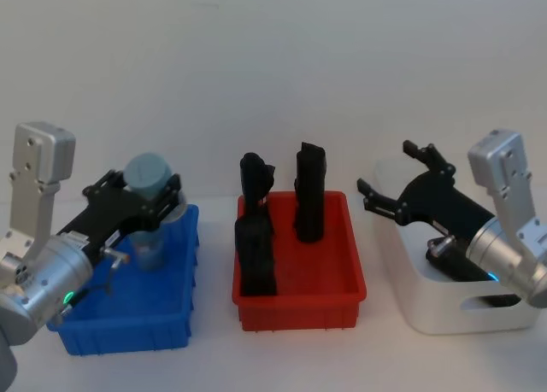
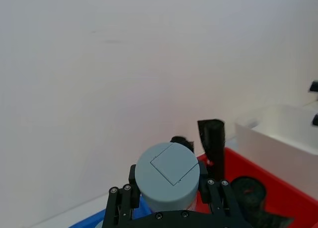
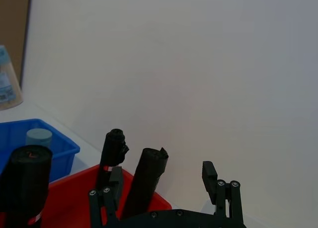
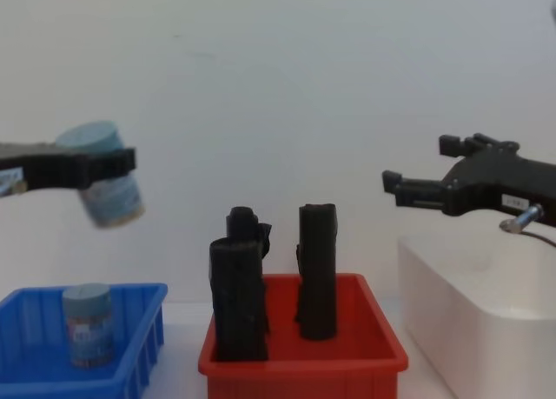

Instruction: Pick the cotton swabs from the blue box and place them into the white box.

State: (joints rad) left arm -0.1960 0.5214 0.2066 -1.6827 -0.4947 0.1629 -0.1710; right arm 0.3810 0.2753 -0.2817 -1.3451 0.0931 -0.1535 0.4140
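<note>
While above table (image 1: 214,358), wall (image 4: 278,86) seemingly white — left jaws tight on cotton swabs (image 1: 147,175), right jaws wide.

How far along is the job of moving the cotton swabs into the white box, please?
Done: nothing I can confirm; the right arm hides the inside of the white box. In hand: the left hand is shut on one swab tub above the blue box. Left: carrying it across, then the second tub in the blue box. The right hand hovers open above the white box.

light: bright, even, diffuse | shadows: faint, soft-edged
</note>
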